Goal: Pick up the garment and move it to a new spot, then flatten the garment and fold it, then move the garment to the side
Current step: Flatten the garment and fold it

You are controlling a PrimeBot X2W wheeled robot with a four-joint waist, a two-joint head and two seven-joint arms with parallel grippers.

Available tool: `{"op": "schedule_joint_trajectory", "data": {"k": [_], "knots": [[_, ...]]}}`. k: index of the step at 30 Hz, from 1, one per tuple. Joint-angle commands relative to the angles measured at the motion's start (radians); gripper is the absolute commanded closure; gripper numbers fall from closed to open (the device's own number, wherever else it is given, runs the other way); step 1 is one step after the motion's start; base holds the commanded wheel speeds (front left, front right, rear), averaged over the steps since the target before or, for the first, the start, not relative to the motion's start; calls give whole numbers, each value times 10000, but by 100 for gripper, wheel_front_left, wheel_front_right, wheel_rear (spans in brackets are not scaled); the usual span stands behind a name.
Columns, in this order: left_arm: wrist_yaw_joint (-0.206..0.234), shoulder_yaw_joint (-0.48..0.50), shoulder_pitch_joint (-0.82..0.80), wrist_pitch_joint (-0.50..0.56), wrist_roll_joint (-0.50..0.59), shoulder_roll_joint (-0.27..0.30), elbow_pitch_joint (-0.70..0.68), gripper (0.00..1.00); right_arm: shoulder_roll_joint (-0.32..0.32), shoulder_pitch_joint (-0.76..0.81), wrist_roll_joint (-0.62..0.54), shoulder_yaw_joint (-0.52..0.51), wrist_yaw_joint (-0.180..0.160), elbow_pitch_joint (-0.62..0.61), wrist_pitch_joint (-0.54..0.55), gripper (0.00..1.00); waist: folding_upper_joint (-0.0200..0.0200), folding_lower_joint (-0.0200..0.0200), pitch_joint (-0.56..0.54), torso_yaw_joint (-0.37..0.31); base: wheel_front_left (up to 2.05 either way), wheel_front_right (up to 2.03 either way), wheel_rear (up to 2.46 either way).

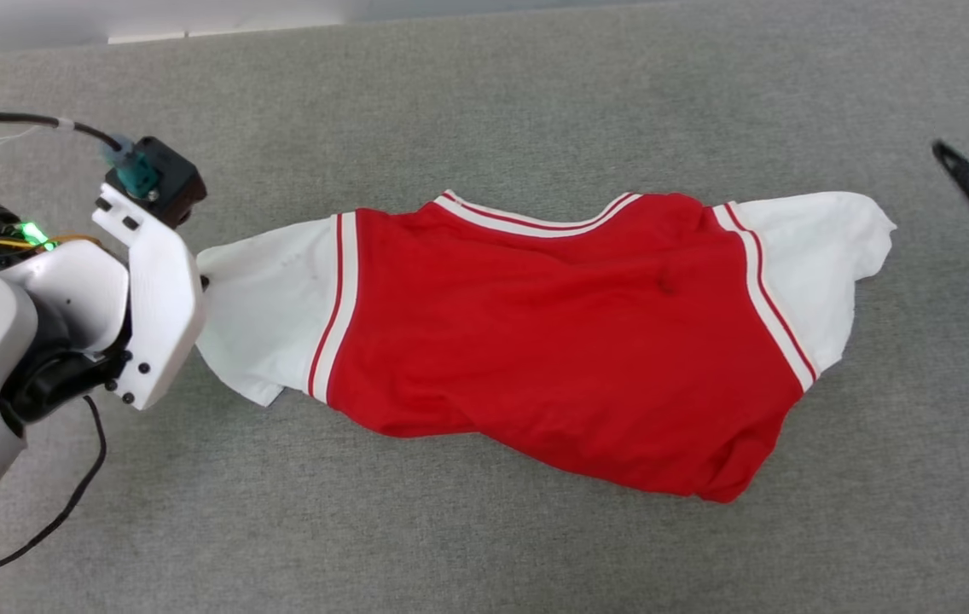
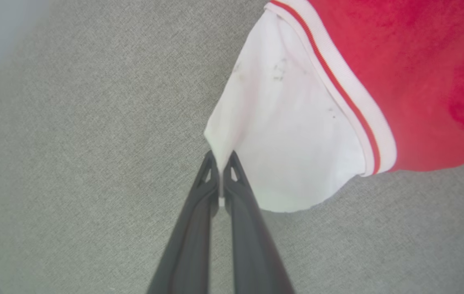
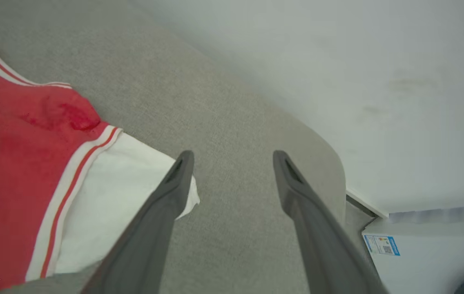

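Across the wide grey felt-covered table lies the red jersey T-shirt with white sleeves and red-and-white striped trim. It is stretched sideways in the middle of the table, rumpled along its lower edge, with no lettering showing. On to the left tool: fingers pressed together, clamped on the very edge of the near white sleeve, with only a sliver of cloth between them. The right tool hangs just beside the other white sleeve, fingers spread wide, holding nothing.

Here is the danger. That pinch looks thin, and a quick lift could pull the hem straight out. And if the left arm hauls alone, the shirt would likely dangle from one corner and bunch up, or drag and crease further, making the flattening harder. The right tool could also close on bare felt and miss its sleeve.
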Motion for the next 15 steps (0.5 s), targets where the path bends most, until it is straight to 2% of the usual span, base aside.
{"op": "schedule_joint_trajectory", "data": {"k": [1, 4, 6, 11, 15], "knots": [[6, -41, -111, -40, 29, -83, -66, 100, -476, -362, 721, 427, -10, -3, 916, 0, 0, 0, 149, 146, 0, 0, 0], [6, -137, -319, -94, 216, -140, -240, 100, -1306, -1162, 2319, 1281, -10, 62, 2970, 0, 0, 0, 397, 316, 0, 0, 0], [6, -227, -423, -157, 330, -246, -302, 100, -1504, -1532, 3131, 1632, -9, 380, 3951, 0, 0, 0, 615, 443, 0, 0, 0], [6, -413, -873, -256, 555, -426, -546, 100, -1125, -2371, 4052, 1866, -9, 1478, 5164, 0, 0, 0, 1174, 721, 0, 0, 0], [6, -559, -1190, -349, 641, -552, -674, 100, -654, -2546, 4180, 1895, -9, 2326, 5037, 0, 0, 0, 1567, 935, 0, 0, 0]]}}
